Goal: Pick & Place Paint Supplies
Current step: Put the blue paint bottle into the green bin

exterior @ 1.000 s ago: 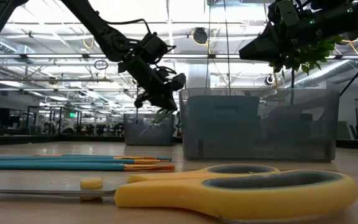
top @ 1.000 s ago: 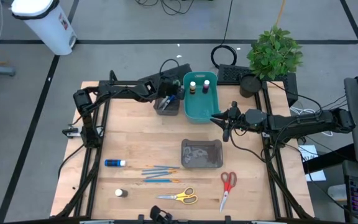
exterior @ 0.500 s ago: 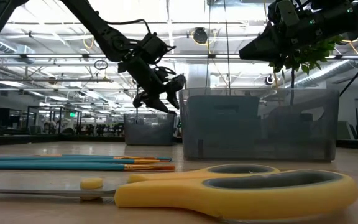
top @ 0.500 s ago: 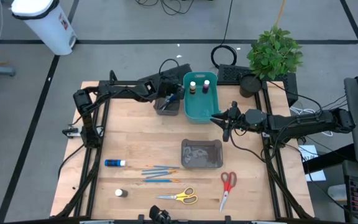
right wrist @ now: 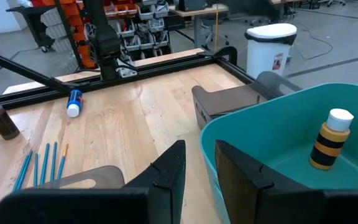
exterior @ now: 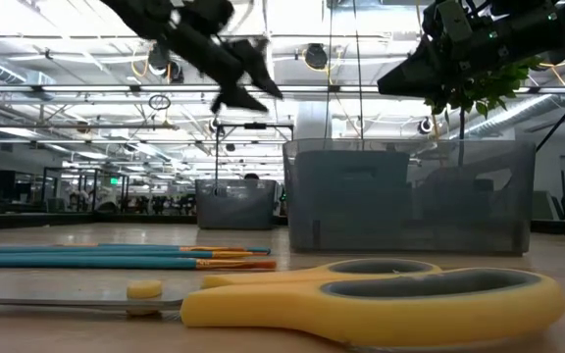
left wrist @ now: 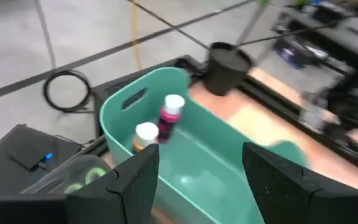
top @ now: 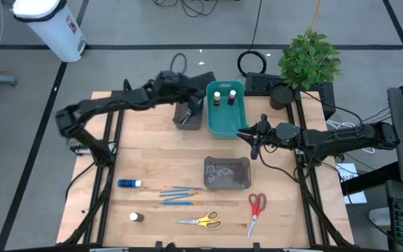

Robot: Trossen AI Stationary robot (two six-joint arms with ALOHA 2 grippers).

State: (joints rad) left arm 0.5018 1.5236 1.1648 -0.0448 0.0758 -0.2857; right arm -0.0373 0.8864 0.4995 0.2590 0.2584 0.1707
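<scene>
I had the left gripper (top: 196, 103) up in the air over the far grey tray (top: 187, 117), just beside the teal bin (top: 227, 120); fingers (left wrist: 135, 180) stood apart w/ nothing between them. Right gripper (top: 252, 145) sat at the bin's near right corner, fingers (right wrist: 173, 171) only a narrow gap apart, empty.

Two paint bottles (top: 224, 96) stood upright at the far end of the bin. Near grey tray (top: 227, 172) was mid-table. Blue bottle (top: 129, 183) lay on its side at the left, brushes (top: 179, 194) to its right. Another small bottle (top: 136, 217) stood nr the front edge, yellow scissors (top: 203, 221) to its right, red scissors (top: 256, 208) further right. Far tray's contents: a tool with green handles.
</scene>
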